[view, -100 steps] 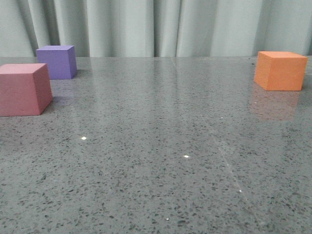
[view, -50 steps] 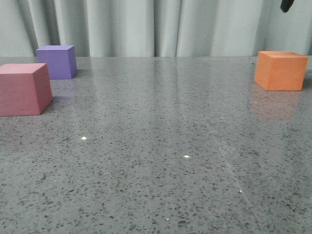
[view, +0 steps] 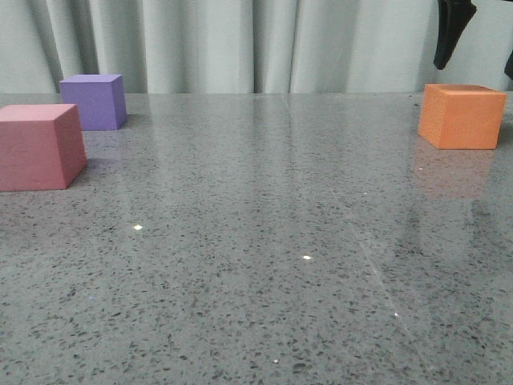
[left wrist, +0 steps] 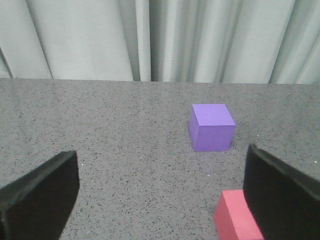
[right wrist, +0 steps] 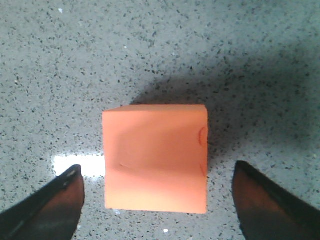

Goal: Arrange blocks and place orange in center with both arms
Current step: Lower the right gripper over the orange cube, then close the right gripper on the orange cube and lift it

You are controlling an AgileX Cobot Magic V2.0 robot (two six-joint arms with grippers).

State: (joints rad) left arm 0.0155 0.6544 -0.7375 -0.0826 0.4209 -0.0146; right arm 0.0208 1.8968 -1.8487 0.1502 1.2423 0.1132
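The orange cube [view: 461,116] sits at the table's far right. My right gripper [view: 476,69] hangs open just above it, one dark finger [view: 449,32] at its left and one at the frame edge. In the right wrist view the orange cube [right wrist: 156,157] lies between the open fingers [right wrist: 50,205], untouched. The purple cube [view: 94,101] stands at the far left, with the pink cube [view: 40,147] in front of it. My left gripper [left wrist: 161,165] is open and empty and does not show in the front view. It faces the purple cube [left wrist: 212,127], and the pink cube [left wrist: 235,215] is by its right finger [left wrist: 282,195].
The grey speckled table [view: 264,241] stretches between the cubes. A pale curtain [view: 240,40] hangs behind the table's far edge.
My right gripper has come down into the front view from above and now hangs over the orange cube. The three cubes have not moved.
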